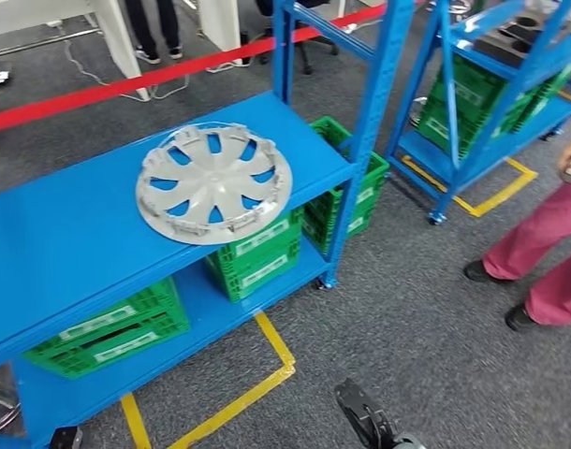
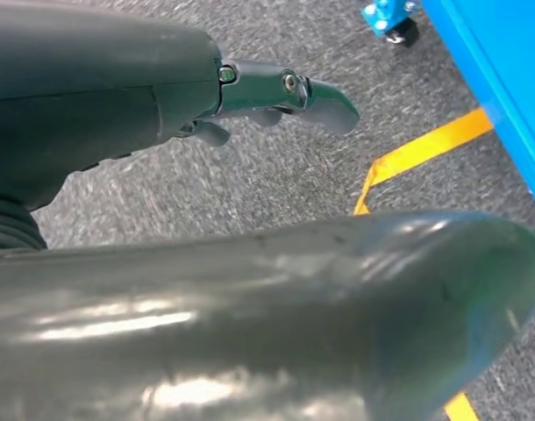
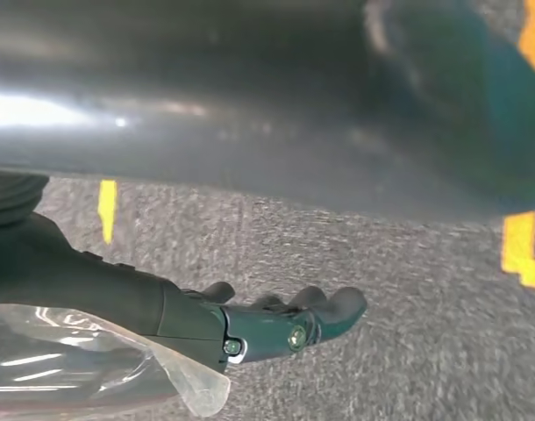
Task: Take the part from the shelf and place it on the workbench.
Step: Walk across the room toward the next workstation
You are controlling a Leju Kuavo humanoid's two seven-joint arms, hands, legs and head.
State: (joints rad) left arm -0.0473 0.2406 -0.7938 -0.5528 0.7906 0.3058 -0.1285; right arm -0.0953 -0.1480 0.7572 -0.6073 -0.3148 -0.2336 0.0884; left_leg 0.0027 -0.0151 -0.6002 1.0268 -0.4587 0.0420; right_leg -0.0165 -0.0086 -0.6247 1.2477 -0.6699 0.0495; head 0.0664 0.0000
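— Where is the part lying?

— A silver hubcap (image 1: 213,181) is resting flat on the blue shelf (image 1: 64,234), toward its right end, with green crates (image 1: 257,257) sitting on the level beneath it.

— And the hands?

— Both are hanging over the grey carpet (image 1: 410,309), well apart from the hubcap. The left hand (image 2: 278,92) is holding nothing, fingers stretched out and apart, beside a yellow floor line (image 2: 424,149). The right hand (image 3: 285,320) is likewise empty, fingers extended. In the head view, a dark hand (image 1: 364,416) is showing at the bottom edge.

— Anyone nearby?

— A person in maroon trousers (image 1: 551,253) is standing at right, near a second blue rack (image 1: 480,103).
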